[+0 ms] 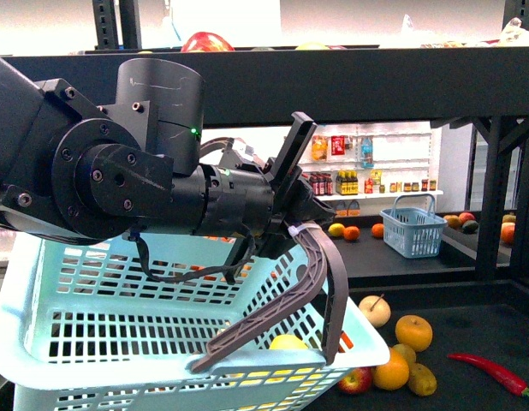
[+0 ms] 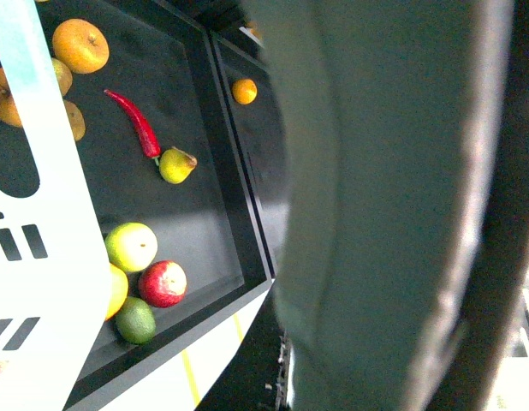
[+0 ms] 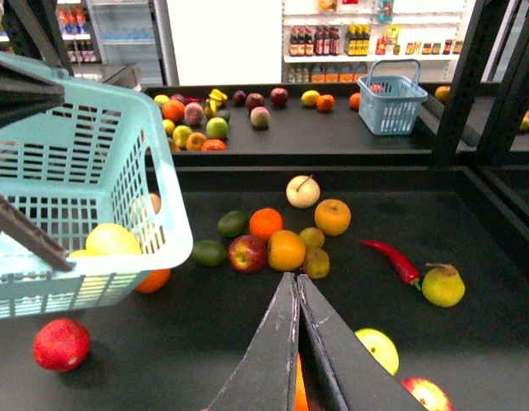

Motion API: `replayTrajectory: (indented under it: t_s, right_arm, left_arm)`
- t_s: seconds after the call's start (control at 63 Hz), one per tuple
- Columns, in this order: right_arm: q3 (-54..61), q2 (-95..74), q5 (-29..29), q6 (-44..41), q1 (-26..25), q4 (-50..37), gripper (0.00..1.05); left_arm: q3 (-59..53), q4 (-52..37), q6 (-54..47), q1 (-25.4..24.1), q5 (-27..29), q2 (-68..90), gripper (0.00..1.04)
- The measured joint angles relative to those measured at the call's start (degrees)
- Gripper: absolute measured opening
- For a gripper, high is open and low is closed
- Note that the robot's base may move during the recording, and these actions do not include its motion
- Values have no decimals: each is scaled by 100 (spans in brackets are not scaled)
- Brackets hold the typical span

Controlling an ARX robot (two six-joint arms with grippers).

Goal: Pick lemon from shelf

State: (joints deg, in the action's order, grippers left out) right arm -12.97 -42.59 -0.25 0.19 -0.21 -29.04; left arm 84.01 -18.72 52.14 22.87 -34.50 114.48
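The lemon [image 1: 288, 342] lies inside the light blue basket [image 1: 119, 342], bright yellow behind the basket's mesh wall. It also shows in the right wrist view [image 3: 112, 240]. My left gripper [image 1: 264, 360] is open, its curved fingers hanging over the basket's right rim on either side of the lemon and holding nothing. The left wrist view is mostly blocked by a blurred grey surface. My right gripper [image 3: 294, 278] is shut and empty, above the shelf's black tray [image 3: 205, 342], away from the basket.
Oranges [image 3: 286, 250], apples [image 3: 246, 253], limes, a red chili [image 3: 391, 259] and a pear [image 3: 442, 285] lie on the tray. A red apple [image 3: 61, 343] lies by the basket. A small blue basket [image 1: 412, 225] stands on a far table. The shelf's upper edge [image 1: 333, 77] is overhead.
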Motion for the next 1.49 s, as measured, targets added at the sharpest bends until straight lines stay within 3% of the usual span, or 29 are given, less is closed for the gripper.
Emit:
replayTrajectory:
  t_s: [0.937, 1.492]
  right_arm:
    - [1215, 2144, 7, -4, 0, 839, 3]
    - [1213, 3084, 22, -2, 2, 1727, 3]
  left_arm:
    - [0, 0, 2, -4, 2, 0, 6]
    - [0, 0, 2, -4, 2, 0, 6]
